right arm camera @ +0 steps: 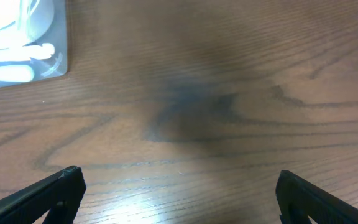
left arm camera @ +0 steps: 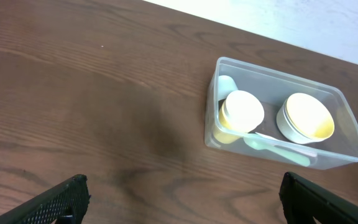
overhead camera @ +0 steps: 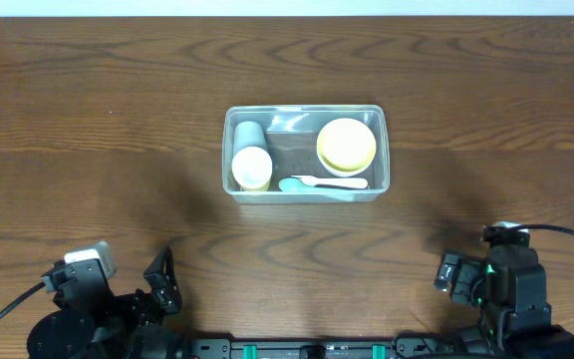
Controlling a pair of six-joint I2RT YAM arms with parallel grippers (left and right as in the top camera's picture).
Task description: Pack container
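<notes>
The clear rectangular container [overhead camera: 305, 114] sits at the middle of the table. Inside it are a yellow bowl nested in a white bowl [overhead camera: 346, 146], a white cup standing up, a grey cup [overhead camera: 249, 134], and a white spoon and a light blue spoon [overhead camera: 319, 184]. The container also shows in the left wrist view [left arm camera: 348, 113] and its corner in the right wrist view [right arm camera: 59, 59]. My left gripper [left arm camera: 182, 199] is open and empty, far from it at the front left. My right gripper [right arm camera: 179, 196] is open and empty at the front right.
The dark wooden table [overhead camera: 88, 120] runs wide around the container. A pale wall edge lies along the far side [overhead camera: 287, 8]. Both arm bases sit at the front edge [overhead camera: 98, 309] [overhead camera: 506, 289].
</notes>
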